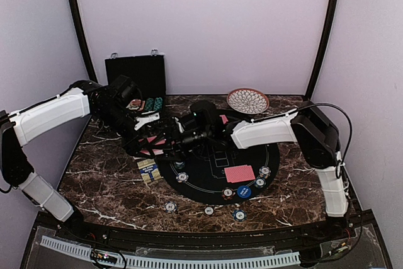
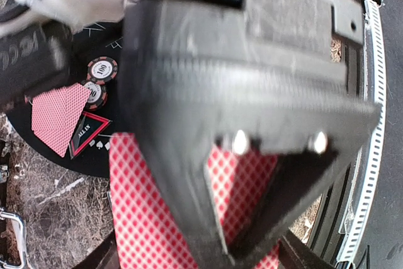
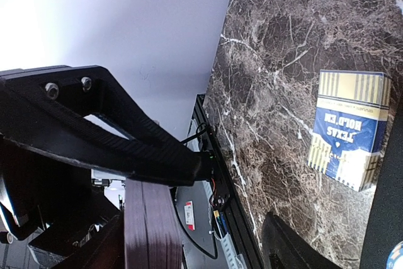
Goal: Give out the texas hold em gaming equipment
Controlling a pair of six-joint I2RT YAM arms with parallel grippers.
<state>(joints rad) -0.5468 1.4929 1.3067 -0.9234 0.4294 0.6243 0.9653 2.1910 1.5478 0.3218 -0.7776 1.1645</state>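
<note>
Stack of red-backed cards [image 2: 141,218] up off the bench, mid-air over the left edge of the round black mat [image 1: 214,155]. Squeezed edge-on in the right gripper [image 3: 151,209], clamped on both faces. Left gripper [image 2: 227,253] right up against the same cards, tips nearly together, but can't tell whether actually pinching or just touching. Down on the mat: face-down cards [image 1: 239,173] lying loose, a red-triangle ALL IN marker [image 2: 85,133] just beside one of them, a blue button [image 1: 244,191], striped chips [image 1: 182,177] dotted round the near rim. Three more of those on the marble nearer the arm bases. Texas Hold'em box [image 3: 349,130] flat on the marble just left of the mat. Black case [image 1: 135,74] and patterned plate [image 1: 247,100] back by the wall.
</note>
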